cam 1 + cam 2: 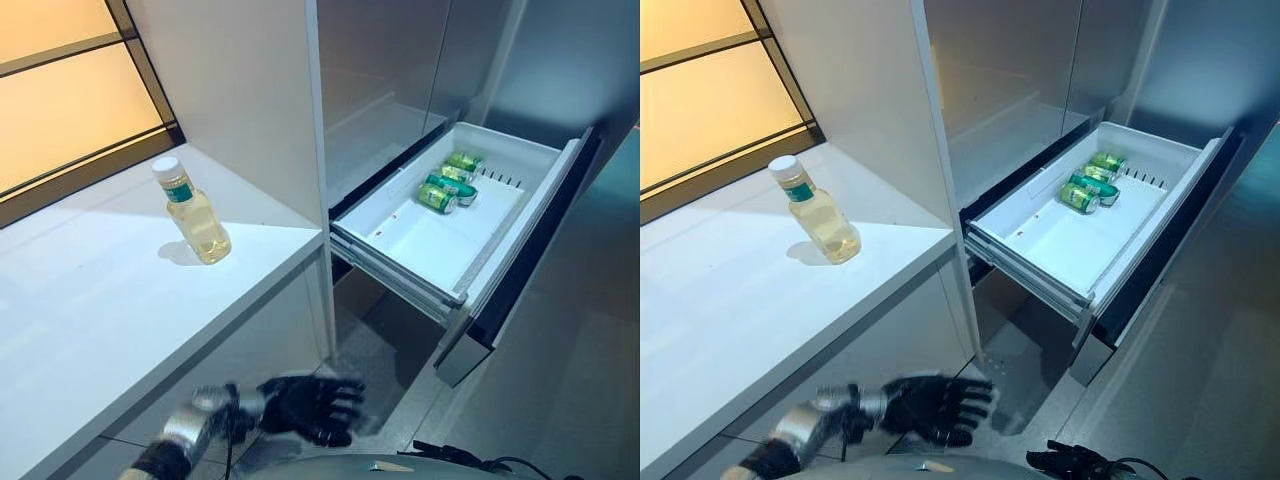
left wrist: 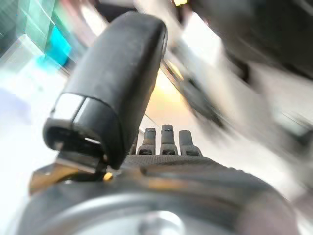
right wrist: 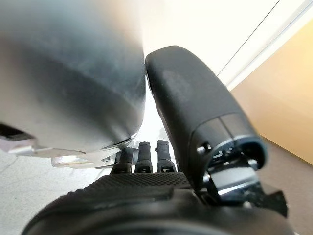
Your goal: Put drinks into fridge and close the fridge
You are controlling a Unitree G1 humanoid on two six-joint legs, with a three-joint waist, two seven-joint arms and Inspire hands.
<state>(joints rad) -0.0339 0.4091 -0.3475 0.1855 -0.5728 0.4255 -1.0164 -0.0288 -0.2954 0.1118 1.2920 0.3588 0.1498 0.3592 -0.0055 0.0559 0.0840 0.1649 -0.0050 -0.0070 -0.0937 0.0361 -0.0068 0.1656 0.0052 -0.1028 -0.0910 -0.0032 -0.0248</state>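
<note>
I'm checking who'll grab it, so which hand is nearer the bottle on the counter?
Left. The left hand hangs open below the counter's front edge, under the bottle. The right hand is farther to the right, down low.

A clear bottle (image 1: 193, 212) of pale yellow drink, with a white cap and a green band at the neck, stands upright on the white table (image 1: 90, 310), near its edge by the fridge (image 1: 400, 80). The fridge's white drawer (image 1: 440, 240) is pulled open. Four green cans (image 1: 450, 180) lie on their sides in its back part, close together in a row
</note>
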